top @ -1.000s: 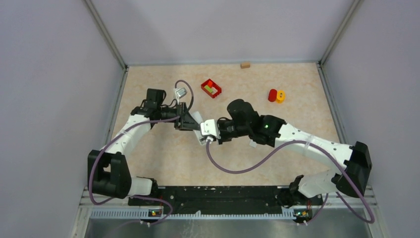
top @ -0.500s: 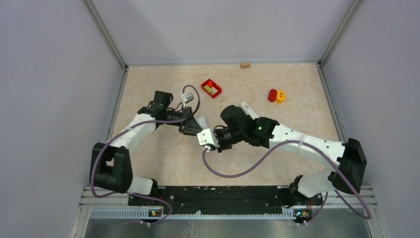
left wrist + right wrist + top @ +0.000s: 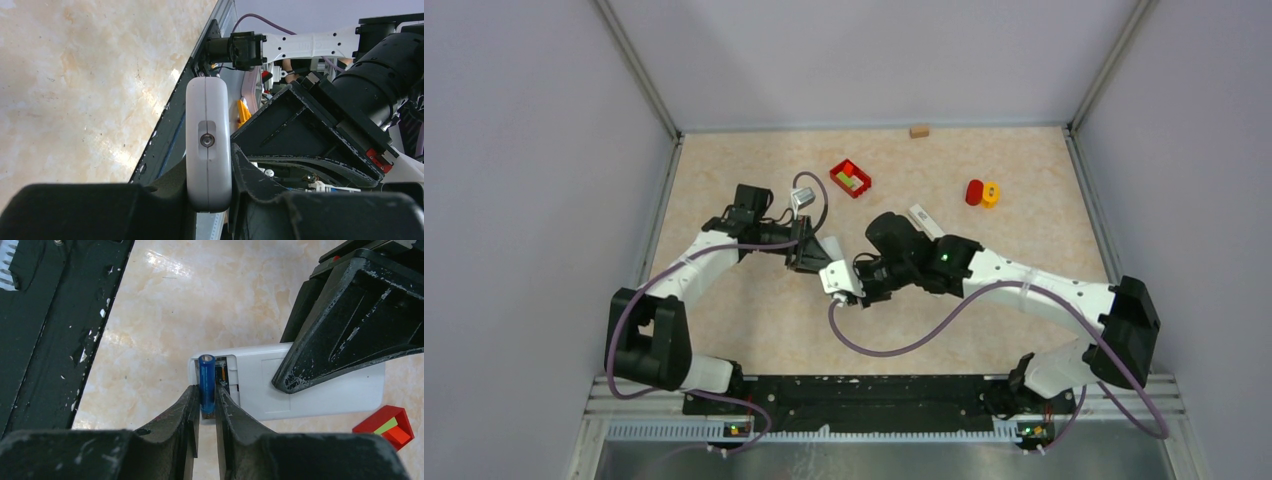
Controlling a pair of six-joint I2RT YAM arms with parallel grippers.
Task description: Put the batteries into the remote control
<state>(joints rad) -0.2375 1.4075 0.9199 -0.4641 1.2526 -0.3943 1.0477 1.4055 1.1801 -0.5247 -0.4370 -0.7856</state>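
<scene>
**A:** Top view first. The left gripper [image 3: 812,252] has the remote control [image 3: 831,246] raised off the table, and the right gripper [image 3: 852,268] sits just on the remote's near side.

**B:** Why both arms?

**A:** My read is that one steadies the remote so the other can seat a cell.

**B:** Left wrist camera?

**A:** The remote is edge-on and upright, with the jaws squeezed tight on its lower part, one finger on each flat face. That braces it against a push.

**B:** And the right wrist?

**A:** There's the blue battery [image 3: 207,382], pinched between the right fingers and standing on end at the open battery bay [image 3: 226,375] on the remote's left end. The left finger presses down across the remote's right half.

**B:** Is it seated?

**A:** Not yet, I'd say. It needs tipping flat into the bay. I can't spot the other cells.
</scene>
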